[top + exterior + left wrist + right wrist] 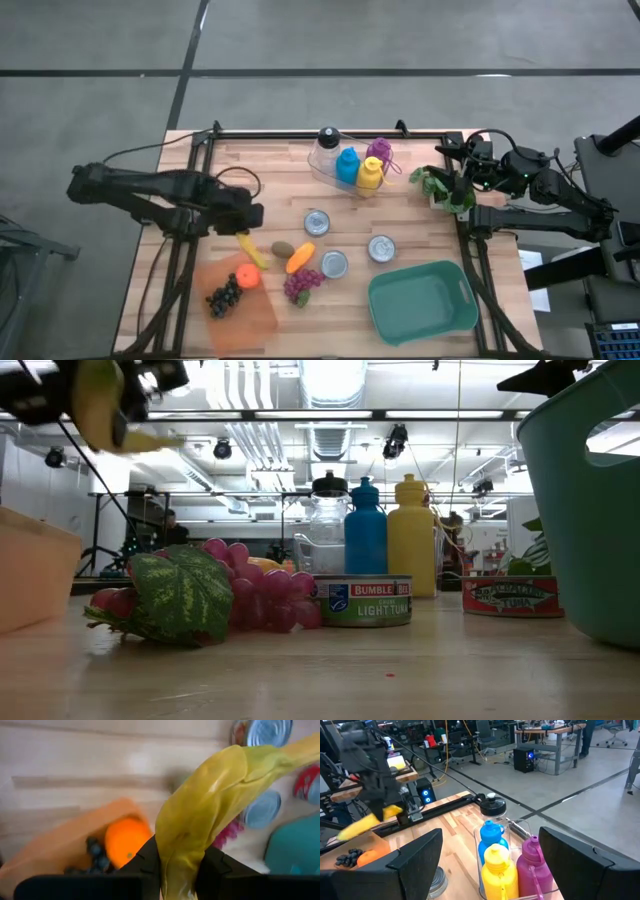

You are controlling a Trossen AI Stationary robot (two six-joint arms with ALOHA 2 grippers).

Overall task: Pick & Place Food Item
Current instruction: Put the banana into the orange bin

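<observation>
A yellow banana (210, 805) is held by my left gripper (180, 870), which is shut on it over the table's left part, above the far edge of an orange tray (255, 315). The banana also shows in the high view (251, 249) and high up in the low view (98, 402). The tray holds an orange (247, 276) and dark grapes (224, 297). My right gripper (490, 837) is open and empty at the table's right edge (457, 186), near a green leafy item (436, 184). My left gripper pinches a narrow end of the banana between its two fingers (149, 861), which lie across it. The rest of the banana reaches out past the fingers to its other end (300, 745). The banana is lifted clear of the table and the tray.
A brown oval item (283, 249), an orange carrot-like item (300, 257) and purple grapes (303, 285) lie mid-table among three cans (334, 264). A teal bin (422, 297) stands near right. A clear holder with bottles (350, 166) stands at the far middle.
</observation>
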